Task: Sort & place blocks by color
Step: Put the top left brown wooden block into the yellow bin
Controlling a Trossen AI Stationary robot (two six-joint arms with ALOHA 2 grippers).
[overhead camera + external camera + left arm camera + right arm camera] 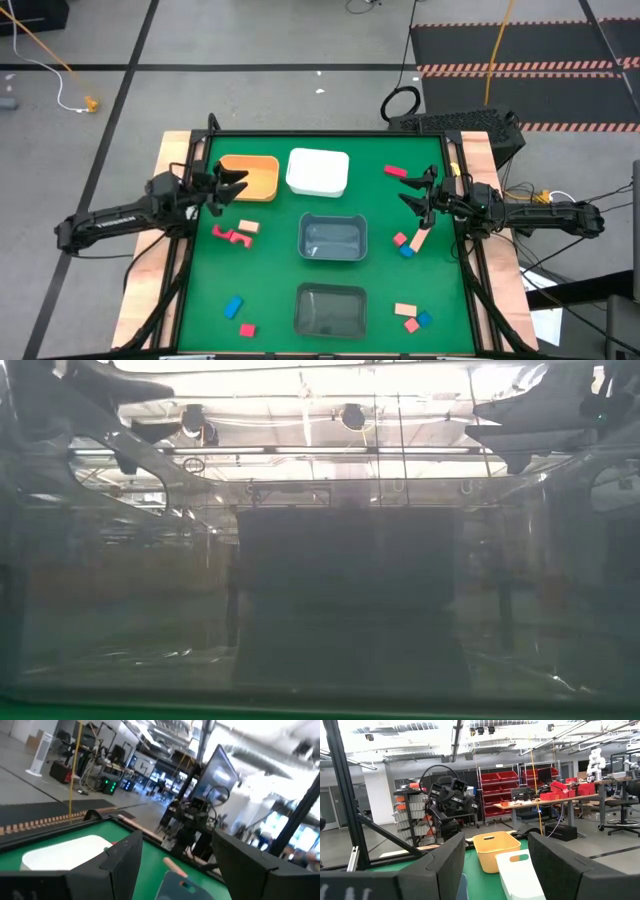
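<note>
1. My left end effector [238, 186] hovers with fingers apart over the orange bin [262, 179]; my right end effector [413, 190] hangs, also spread and empty, near the table's [270, 290] right edge.
2. The blocks [236, 234] lie scattered on the green mat: a red and tan cluster at left, others below my right end effector, more toward the near corners.
3. I judge them light, rigid wood with flat faces; pinching across two parallel sides should hold.
4. I can read no labels or writing.
</note>
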